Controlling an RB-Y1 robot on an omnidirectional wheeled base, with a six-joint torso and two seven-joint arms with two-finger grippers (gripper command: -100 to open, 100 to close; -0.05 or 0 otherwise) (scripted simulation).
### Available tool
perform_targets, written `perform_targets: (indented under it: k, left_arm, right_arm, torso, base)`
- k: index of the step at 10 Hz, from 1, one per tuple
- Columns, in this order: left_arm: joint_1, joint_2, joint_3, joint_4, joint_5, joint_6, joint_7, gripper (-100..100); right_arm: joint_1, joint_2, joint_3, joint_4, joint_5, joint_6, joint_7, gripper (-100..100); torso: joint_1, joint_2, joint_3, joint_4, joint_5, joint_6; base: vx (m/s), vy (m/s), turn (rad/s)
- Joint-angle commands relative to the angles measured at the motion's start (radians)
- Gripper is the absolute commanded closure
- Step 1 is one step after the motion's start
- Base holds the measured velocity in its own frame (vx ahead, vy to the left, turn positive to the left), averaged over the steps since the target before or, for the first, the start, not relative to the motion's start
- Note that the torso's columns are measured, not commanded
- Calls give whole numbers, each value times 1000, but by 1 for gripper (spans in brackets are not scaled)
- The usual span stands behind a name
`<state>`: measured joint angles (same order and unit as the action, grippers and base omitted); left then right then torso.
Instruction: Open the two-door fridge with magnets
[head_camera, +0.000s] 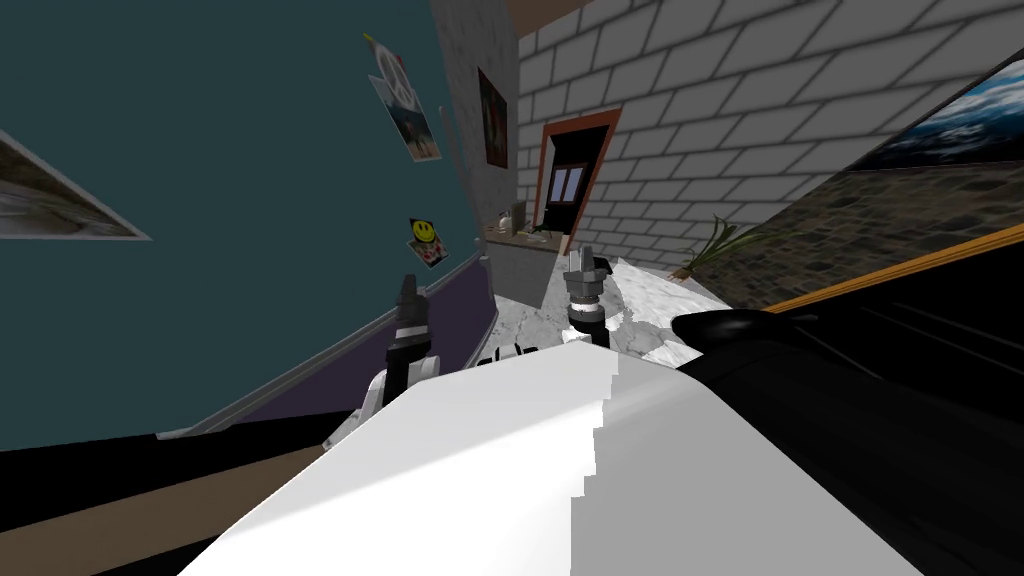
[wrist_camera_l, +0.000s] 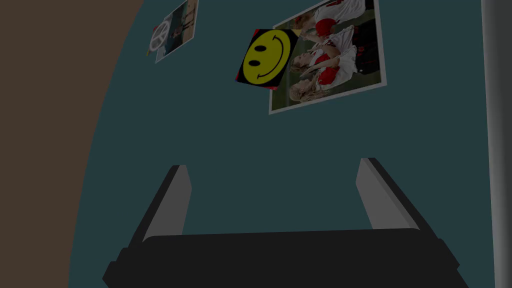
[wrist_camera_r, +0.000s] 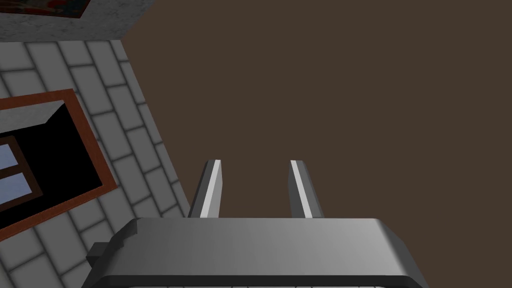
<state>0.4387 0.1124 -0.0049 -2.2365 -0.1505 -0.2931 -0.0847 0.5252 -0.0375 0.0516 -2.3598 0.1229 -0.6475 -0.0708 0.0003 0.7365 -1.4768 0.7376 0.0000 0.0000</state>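
Left tool (wrist_camera_l: 274, 165), fingers spread wide and empty, points at the teal door of the fridge (wrist_camera_l: 215, 140), which stands at the scene's left. On the door beyond the fingertips, a smiley magnet (wrist_camera_l: 266, 56) overlaps a photo (wrist_camera_l: 340, 55); a peace-sign magnet (wrist_camera_l: 160, 37) sits farther off. Right tool (wrist_camera_r: 256, 162), to the right, has its fingers partly parted, gripping nothing.

The right gripper (wrist_camera_r: 256, 190) has its jaws narrowly apart.
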Motion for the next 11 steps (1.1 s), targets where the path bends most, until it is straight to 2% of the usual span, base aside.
perform_targets:
  k: [1,2,3,4,5,6,7,8,9,10,11]
  left_arm:
    - [-40,27,15,2,-15,73,-12,-100]
    - [-40,27,15,2,-15,82,-12,-100]
    - [-69,38,27,6,-25,120,-20,-100]
    - [-69,38,27,6,-25,128,-20,-100]
    - [-99,46,39,10,-35,164,-28,-100]
    - [-99,46,39,10,-35,176,-28,-100]
    - [-131,52,52,15,-46,213,-36,-100]
    - [-131,52,52,15,-46,227,-36,-100]
    - [-164,56,66,19,-57,260,-45,-100]
    - [-164,56,66,19,-57,279,-45,-100]
    - [-198,59,79,24,-68,311,-54,-100]
  right_arm:
    - [0,0,0,0,0,0,0,0]
    - [0,0,0,0,0,0,0,0]
    - [0,0,0,0,0,0,0,0]
    - [0,0,0,0,0,0,0,0]
    - [0,0,0,0,0,0,0,0]
    - [0,0,0,0,0,0,0,0]
    - [0,0,0,0,0,0,0,0]
    - [0,0,0,0,0,0,0,0]
    - [0,0,0,0,0,0,0,0]
    - [0,0,0,0,0,0,0,0]
    - [0,0,0,0,0,0,0,0]
  torso:
    - [0,2,1,0,0,0]
    - [0,3,2,1,0,0]
    - [0,4,2,1,0,0]
    - [0,2,1,1,0,0]
    - [0,1,1,0,0,0]
    - [-1,1,0,0,0,0]
    - [0,1,1,0,0,0]
    - [0,1,1,0,0,0]
    - [0,2,1,0,0,0]
    - [-1,1,1,0,0,0]
    - [0,2,1,0,0,0]
  base:
    - [40,-8,-116]
    - [27,-6,-57]
    - [41,-8,-104]
    - [38,-8,-74]
    - [50,-10,-114]
    - [45,-5,-64]
    - [52,-4,-132]
    - [46,0,-67]
    - [50,-12,-107]
    - [43,-8,-86]
    - [50,-3,-175]
